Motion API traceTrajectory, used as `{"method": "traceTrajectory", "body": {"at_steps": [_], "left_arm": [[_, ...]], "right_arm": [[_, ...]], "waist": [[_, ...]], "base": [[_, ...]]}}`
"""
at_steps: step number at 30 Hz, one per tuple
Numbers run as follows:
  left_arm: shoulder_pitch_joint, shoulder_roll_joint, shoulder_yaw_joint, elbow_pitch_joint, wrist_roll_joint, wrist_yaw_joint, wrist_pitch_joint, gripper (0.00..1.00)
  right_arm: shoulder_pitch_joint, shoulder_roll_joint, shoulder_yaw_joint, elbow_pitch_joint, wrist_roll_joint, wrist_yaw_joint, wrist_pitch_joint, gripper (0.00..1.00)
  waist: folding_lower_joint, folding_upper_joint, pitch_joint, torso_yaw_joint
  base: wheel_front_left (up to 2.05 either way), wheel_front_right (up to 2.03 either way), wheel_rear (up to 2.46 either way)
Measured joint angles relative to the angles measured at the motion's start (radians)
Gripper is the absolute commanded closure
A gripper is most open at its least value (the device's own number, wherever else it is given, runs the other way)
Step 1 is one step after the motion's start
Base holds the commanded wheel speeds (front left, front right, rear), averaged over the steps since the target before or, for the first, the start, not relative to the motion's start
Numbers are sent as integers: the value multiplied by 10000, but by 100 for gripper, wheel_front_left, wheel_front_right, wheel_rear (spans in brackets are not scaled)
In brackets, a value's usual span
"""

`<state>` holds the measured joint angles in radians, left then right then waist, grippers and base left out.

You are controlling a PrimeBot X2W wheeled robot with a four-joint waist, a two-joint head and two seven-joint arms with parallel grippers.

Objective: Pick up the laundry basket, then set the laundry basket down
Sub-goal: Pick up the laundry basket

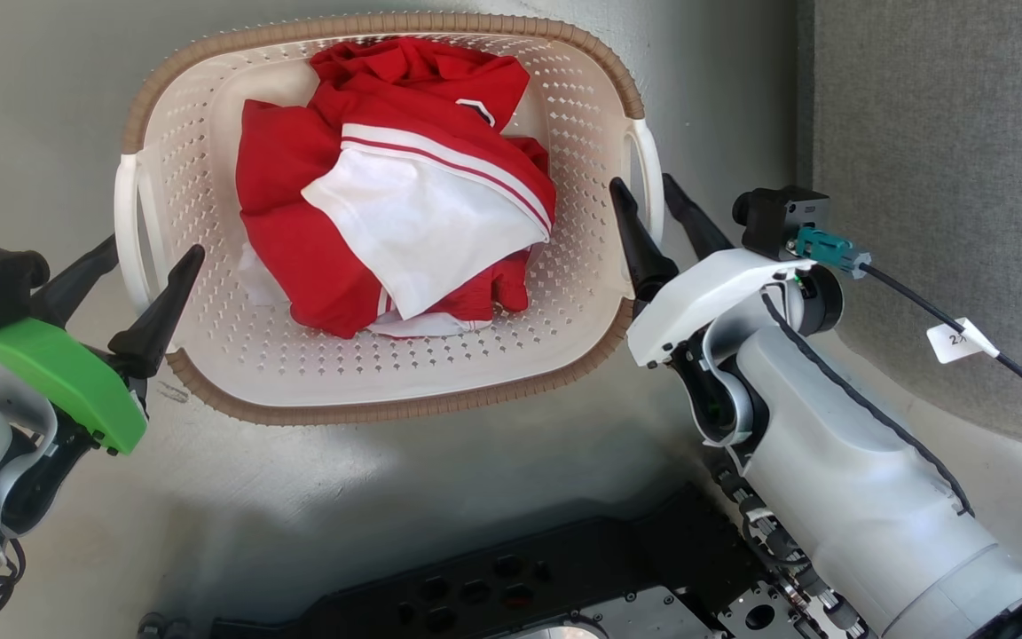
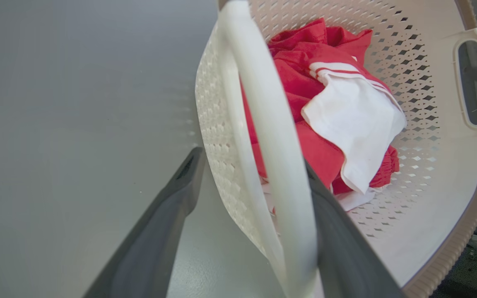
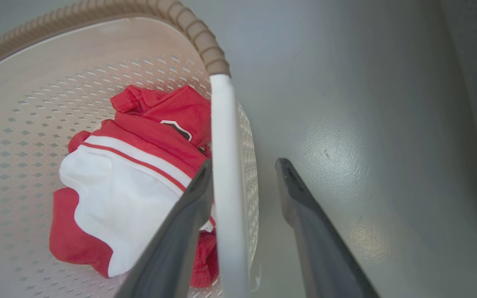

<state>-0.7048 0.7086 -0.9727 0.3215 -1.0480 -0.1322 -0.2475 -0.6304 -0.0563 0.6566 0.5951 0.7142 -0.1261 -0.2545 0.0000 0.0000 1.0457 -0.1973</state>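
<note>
The laundry basket (image 1: 360,410) appears to rest on the grey floor (image 1: 298,497) straight ahead of the robot, long side toward it, with a crumpled red and white garment (image 1: 404,213) lying in the bottom; the left gripper (image 1: 154,247) stands with its fingers parted across the left handle (image 1: 128,222), one finger outside the basket wall and the other inside, and it has hold of nothing; the right gripper (image 1: 644,182) straddles the right handle (image 1: 650,169) the same way, jaws apart and empty. In the left wrist view the white bar runs between the two fingers and lies against the inner one, with a clear gap to the outer; in the right wrist view the bar likewise sits close by the inner finger, the outer finger well apart from it. So the step in hand looks to be the closing on both handles ahead of the lift, and the task is at its start. To do it well, each bar should be seated deep between the fingers rather than near the tips, since the smooth rounded plastic could slide out under load; both jaws should close at about the same time, so that one side does not push the basket across the floor; the lift should then be even on both sides, keeping the rim level, as a tilt could shift the garment and twist the bars in the grip; the dark cable (image 1: 1008,364) at the right wrist wants slack as that arm rises.
</note>
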Motion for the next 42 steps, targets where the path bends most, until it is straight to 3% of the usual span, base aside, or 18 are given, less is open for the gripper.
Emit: {"method": "traceTrajectory", "body": {"at_steps": [2, 3, 4, 5, 6, 7, 25, 42], "left_arm": [[-58, -8, -77, 44, -107, 0, 0, 0], [-88, -12, -119, 69, -142, 0, 0, 14], [-119, -17, -165, 84, -144, 0, 0, 48], [-147, -21, -211, 100, -155, 0, 0, 64], [-169, -31, -259, 119, -182, 0, 0, 87], [-184, -40, -293, 132, -222, 0, 0, 100], [-489, -301, -966, 715, -757, 94, -25, 100], [-420, -872, -1607, 1795, -1423, 100, 105, 100]], "right_arm": [[-18, 0, 46, 42, 8, 0, 0, 53], [-25, 0, 67, 63, 13, 0, 0, 56], [-35, 0, 86, 84, 15, 0, 0, 67], [-50, 6, 121, 90, 15, 2, 0, 76], [-77, 17, 150, 102, 15, 4, 0, 88], [-107, 29, 182, 115, 15, 8, 0, 100], [-222, 176, 493, 474, 15, 17, 0, 100], [-136, 142, 1434, 1118, 466, 12, 2, 100]], "waist": [[0, 0, -4, 10], [0, 0, -6, 16], [0, 0, -9, 21], [0, 0, -14, 28], [0, 0, -18, 35], [0, 0, -23, 43], [0, 0, -564, 158], [-1, 0, -2178, 177]], "base": [[0, 0, 0], [0, 0, 0], [0, 0, 0], [0, 0, 0], [0, 0, 0], [0, 0, 0], [0, 0, 0], [0, 0, 0]]}}
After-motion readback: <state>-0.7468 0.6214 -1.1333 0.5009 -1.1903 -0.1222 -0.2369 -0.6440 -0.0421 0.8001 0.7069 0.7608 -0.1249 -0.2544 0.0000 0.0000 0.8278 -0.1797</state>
